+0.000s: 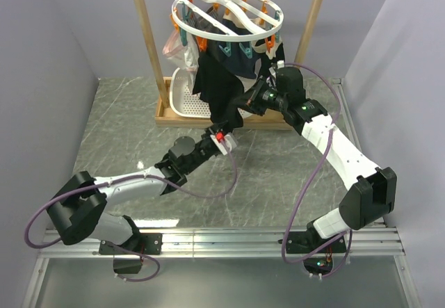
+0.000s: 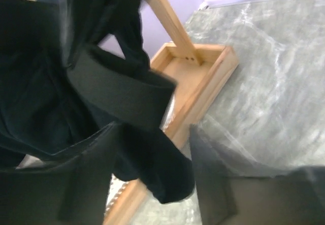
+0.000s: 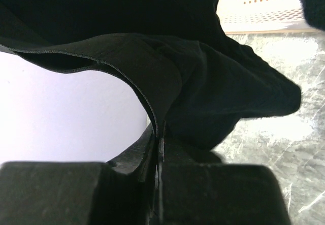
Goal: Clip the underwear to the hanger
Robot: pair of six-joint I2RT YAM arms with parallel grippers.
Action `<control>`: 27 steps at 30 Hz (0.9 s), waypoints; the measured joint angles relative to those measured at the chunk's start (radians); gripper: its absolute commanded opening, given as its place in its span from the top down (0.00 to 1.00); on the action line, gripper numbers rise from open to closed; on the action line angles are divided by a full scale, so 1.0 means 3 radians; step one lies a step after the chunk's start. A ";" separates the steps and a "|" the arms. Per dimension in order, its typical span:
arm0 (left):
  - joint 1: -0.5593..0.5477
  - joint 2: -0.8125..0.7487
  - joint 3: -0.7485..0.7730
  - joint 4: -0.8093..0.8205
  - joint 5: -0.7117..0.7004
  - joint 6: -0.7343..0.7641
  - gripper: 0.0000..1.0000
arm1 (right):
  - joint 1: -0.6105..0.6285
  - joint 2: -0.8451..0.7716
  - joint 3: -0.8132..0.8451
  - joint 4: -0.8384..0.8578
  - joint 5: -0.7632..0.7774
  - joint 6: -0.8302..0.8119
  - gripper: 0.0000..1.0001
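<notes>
Right wrist: right jaws clamped on edge of soft black boxer briefs [image 3: 213, 77]; left jaws apart around lower fabric

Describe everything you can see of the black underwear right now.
The underwear is black boxer briefs of soft matte fabric with a wide elastic waistband. It hangs limp and crumpled below the round white hanger, in front of the wooden rack. The right gripper is shut on its waistband edge. Its lower end dangles at the open left gripper; contact there is unclear, as is whether it is clipped yet.
</notes>
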 measured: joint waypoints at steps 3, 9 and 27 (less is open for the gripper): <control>0.0154 0.0027 0.0228 -0.0203 -0.0015 -0.0306 0.92 | 0.0000 0.0000 -0.0004 0.0003 -0.0014 0.0005 1.00; 0.0749 -0.0039 0.0567 -0.0446 0.0173 -0.1198 1.00 | -0.0009 0.0000 -0.0038 0.0000 -0.0014 -0.0020 1.00; -0.0240 -0.0114 -0.0047 0.0092 -0.0281 -0.0243 0.06 | -0.0104 0.0000 -0.0254 0.0107 -0.0130 0.0657 1.00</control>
